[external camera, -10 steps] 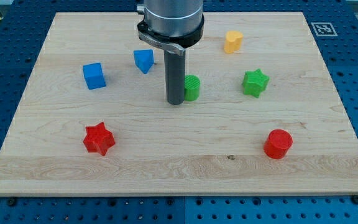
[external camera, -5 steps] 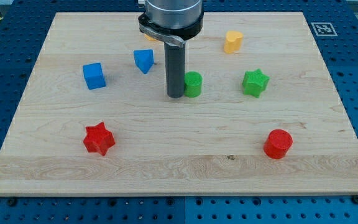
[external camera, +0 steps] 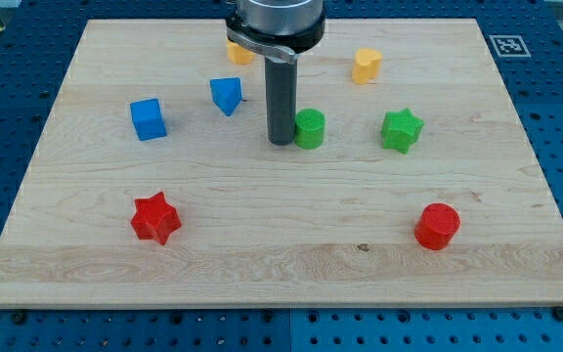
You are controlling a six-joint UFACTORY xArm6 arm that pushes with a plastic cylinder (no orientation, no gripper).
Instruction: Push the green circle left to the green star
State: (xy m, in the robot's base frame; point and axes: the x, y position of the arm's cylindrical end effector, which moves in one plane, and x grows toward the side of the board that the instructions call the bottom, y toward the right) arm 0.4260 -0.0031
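Green circle (external camera: 309,129): a short, bright green cylinder standing upright on its flat base, round top face showing, on the wooden board (external camera: 281,264).
Green star (external camera: 401,130): same green, a low block with pointed arms — it sits toward the view's right of my tip, beyond the circle and apart from it, at about the same height in the view.
Arm pose: a wide grey collar enters from the view's top edge, and a straight dark rod drops from it, close to vertical, down to the board.
My tip (external camera: 281,143): the rod's lower end, down at the board surface. There is no claw here that opens or closes — just the plain rod end, holding nothing.
Circle relative to my tip: just to the view's right of it, pressed against the rod or within a hair of it; I cannot tell for sure that they touch.
Blue blocks: a wedge-like blue block (external camera: 226,95) lies up and to the view's left of my tip, and a blue cube (external camera: 148,119) farther left.
Yellow blocks: one (external camera: 366,66) sits up and to the view's right of my tip; another orange-yellow piece (external camera: 239,51) peeks out behind the collar, shape hidden.
Red blocks: a red star (external camera: 154,217) lies down-left of my tip and a red cylinder (external camera: 437,226) down-right, both well apart from it.
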